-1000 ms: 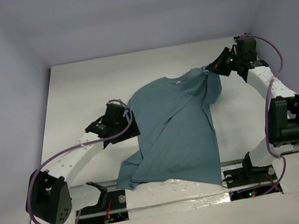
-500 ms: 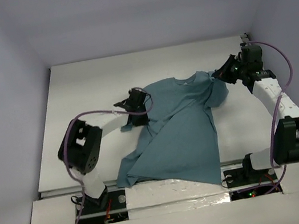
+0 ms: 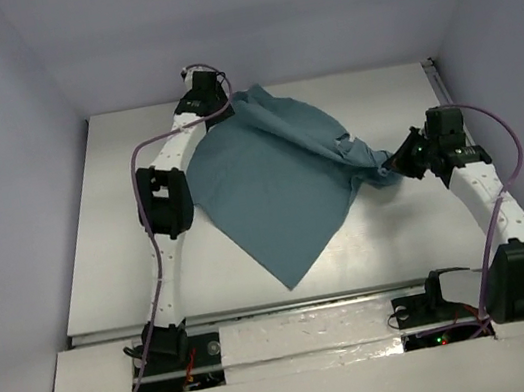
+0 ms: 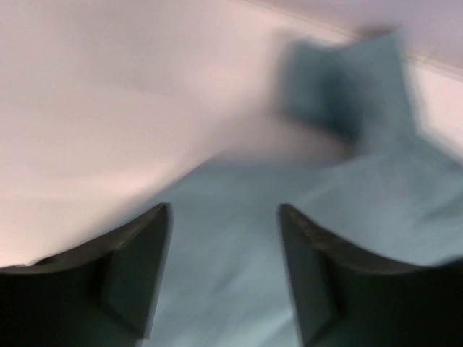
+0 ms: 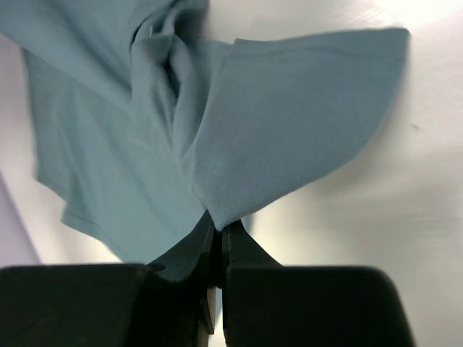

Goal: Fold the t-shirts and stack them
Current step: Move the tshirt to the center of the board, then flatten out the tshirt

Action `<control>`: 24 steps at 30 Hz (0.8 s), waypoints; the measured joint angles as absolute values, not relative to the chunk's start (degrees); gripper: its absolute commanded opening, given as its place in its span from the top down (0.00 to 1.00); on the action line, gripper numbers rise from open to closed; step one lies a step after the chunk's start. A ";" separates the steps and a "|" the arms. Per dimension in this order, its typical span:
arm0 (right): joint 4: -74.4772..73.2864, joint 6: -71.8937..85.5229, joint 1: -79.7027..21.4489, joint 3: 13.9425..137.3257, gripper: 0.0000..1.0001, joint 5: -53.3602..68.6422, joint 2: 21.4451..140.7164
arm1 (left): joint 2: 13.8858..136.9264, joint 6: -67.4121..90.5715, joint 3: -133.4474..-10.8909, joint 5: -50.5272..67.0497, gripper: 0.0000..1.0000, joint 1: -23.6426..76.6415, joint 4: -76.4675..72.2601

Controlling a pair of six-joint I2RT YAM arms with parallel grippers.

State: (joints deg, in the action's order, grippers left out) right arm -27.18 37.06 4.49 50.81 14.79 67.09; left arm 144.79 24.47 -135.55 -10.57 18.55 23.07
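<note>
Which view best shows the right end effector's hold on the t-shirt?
Right wrist: the right end effector is shut on a bunched fold of the t-shirt, close up. Top external shows it small at the shirt's right edge; left wrist shows only blurred cloth.

A white table [image 3: 116, 232] with a matte top fills the middle of the overhead view, and it shows again as a pale, blurred surface [image 4: 108, 108] in the left wrist view and as a bright white one [image 5: 362, 217] in the right wrist view. Plain lavender walls enclose it: a back wall [image 3: 241, 17], a left wall [image 3: 8, 251] and a right wall [image 3: 517, 29]. Along the table's near edge runs a thin pale rail [image 3: 311, 301], and just in front of it lies a white ledge [image 3: 314, 375] with dark cut-outs.
</note>
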 measured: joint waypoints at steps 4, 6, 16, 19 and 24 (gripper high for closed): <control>-28.10 38.04 4.49 50.76 0.21 10.48 68.64 | 126.56 23.77 -108.18 -13.50 0.27 19.11 19.49; -27.79 38.28 4.51 51.75 0.01 8.64 71.00 | 111.59 23.70 -88.23 -14.61 0.27 20.23 18.15; -25.06 34.11 4.51 62.89 1.00 1.89 79.92 | 75.35 37.41 -42.68 -8.88 0.33 30.35 10.31; -24.32 31.59 4.36 58.24 0.86 3.18 75.81 | 81.17 39.16 -39.51 -6.70 0.38 30.26 9.56; -25.69 28.03 2.90 54.94 0.48 8.99 78.02 | 87.42 40.01 -42.33 -5.76 0.73 30.33 1.98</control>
